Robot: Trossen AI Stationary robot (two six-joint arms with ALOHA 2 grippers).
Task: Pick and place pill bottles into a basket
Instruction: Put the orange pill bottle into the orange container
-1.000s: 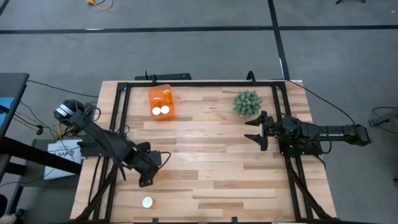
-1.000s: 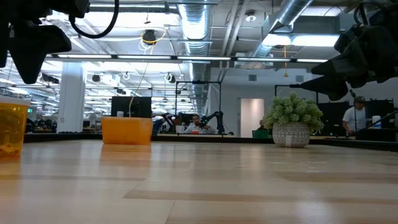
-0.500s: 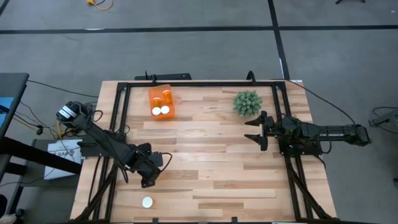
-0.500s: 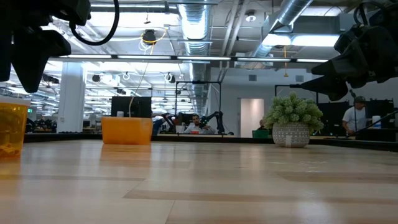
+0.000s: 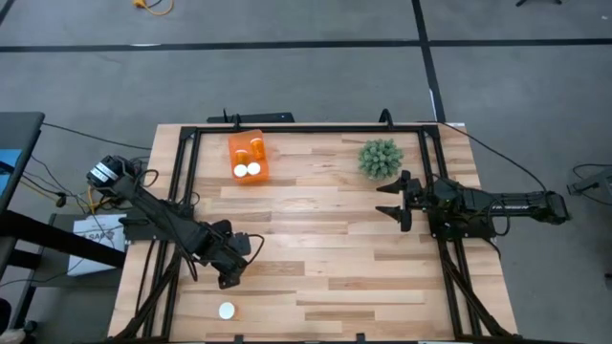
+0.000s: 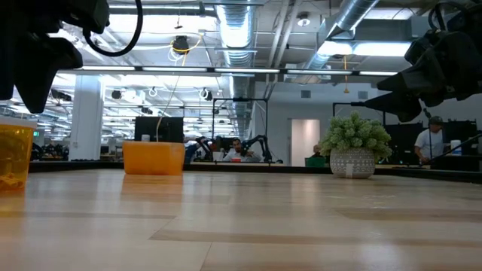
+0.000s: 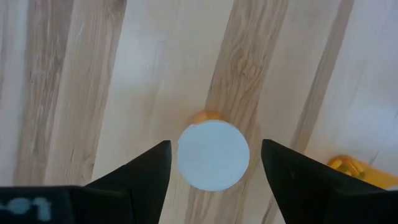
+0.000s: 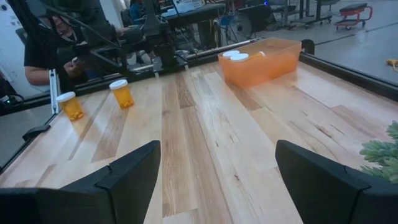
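Observation:
My left gripper (image 5: pixel 229 277) hangs open near the table's near left, pointing down. An upright orange pill bottle with a white cap (image 7: pixel 213 155) stands below it, between the two fingers and apart from both. This bottle is hidden in the high view. A second bottle (image 5: pixel 227 311) stands closer to the near edge. One bottle (image 6: pixel 11 154) shows large in the low view. The orange basket (image 5: pixel 248 158) stands at the far left with bottles inside. My right gripper (image 5: pixel 394 202) waits open at the right.
A green spiky plant in a pot (image 5: pixel 381 158) stands at the far right, just beyond my right gripper. A black frame (image 5: pixel 306 129) runs along the table's far and side edges. The wooden middle of the table (image 5: pixel 316 239) is bare. People show beyond the table (image 6: pixel 433 139).
My left gripper has gone down a little over the bottle below it and has stayed open. Nothing else has moved.

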